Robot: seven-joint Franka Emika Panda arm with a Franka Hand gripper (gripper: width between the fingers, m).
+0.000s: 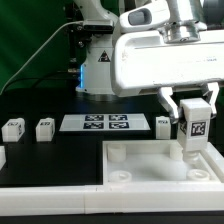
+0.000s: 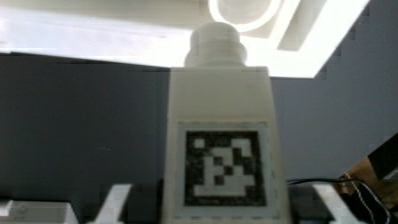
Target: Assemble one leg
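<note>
Wrist view: gripper (image 2: 222, 205) is closed narrow on the leg (image 2: 222, 120), with the fingers (image 2: 121, 203) pinching its two flat sides near the tagged end and the round peg pointing away from the palm. Judged light, rigid, smooth plastic, so it could slip or twist between the pads; a hold on the flat sides, well back from the peg, looks right. Beyond the leg's tip lies the white tray piece (image 1: 150, 168), its corner socket (image 2: 254, 14) just past the peg, and the spare legs (image 1: 45, 128) sit farther off.

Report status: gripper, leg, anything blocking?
Gripper shut on leg. Leg upright over white tray, peg not in corner socket. Nothing seen between them.
</note>
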